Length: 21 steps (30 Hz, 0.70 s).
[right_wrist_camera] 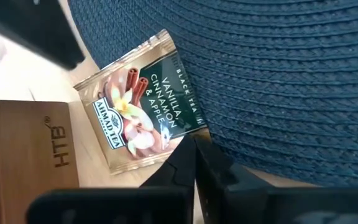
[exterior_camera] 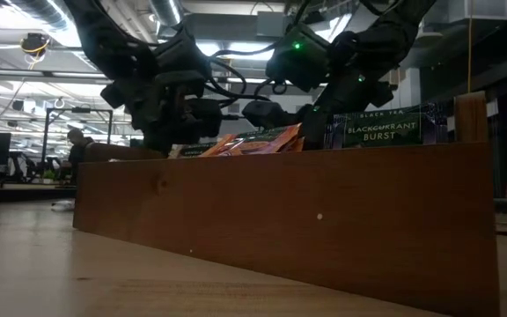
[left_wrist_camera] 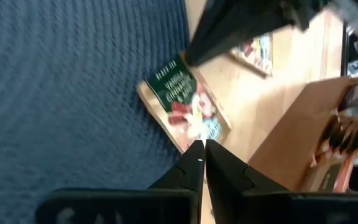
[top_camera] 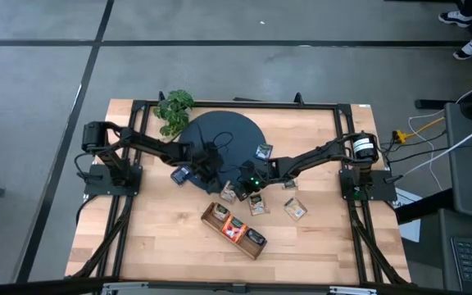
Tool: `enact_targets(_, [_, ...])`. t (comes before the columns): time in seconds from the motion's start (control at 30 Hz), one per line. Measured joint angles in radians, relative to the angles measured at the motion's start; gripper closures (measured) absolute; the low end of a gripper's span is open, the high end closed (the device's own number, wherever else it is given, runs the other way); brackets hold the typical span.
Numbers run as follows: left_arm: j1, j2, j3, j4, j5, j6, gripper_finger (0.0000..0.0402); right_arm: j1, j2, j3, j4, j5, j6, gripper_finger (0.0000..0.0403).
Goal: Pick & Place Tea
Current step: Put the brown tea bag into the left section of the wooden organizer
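Both grippers — left (left_wrist_camera: 202,163), right (right_wrist_camera: 194,163) — closed, the left empty, the right pinching the edge of one vanilla sachet (right_wrist_camera: 143,117) at the mat (right_wrist_camera: 278,74).

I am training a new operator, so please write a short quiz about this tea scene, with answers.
1. True or false: the vanilla cinnamon sachet lies wholly on the round mat.
2. The wooden tray stands: A on the mat; B on the bare table, apart from the mat; C on a second tray.
3. Missing word: the left claw and the right claw, both near that sachet, have their fingers ____.
Key: 1 false, it overhangs the mat's edge; 2 B; 3 shut.
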Motion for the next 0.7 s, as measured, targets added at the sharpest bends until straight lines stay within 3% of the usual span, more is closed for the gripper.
enact_targets(0.37, [-0.032, 0.000, 0.000, -0.045, -0.001, -0.097, 0.0384, 0.001, 0.001, -0.003, 0.009, 0.015, -0.006, 0.0394])
enact_targets(0.7, [-0.016, 0.000, 0.000, -0.045, -0.009, -0.115, 0.0302, 0.000, 0.004, -0.006, 0.042, 0.020, -0.007, 0.0392])
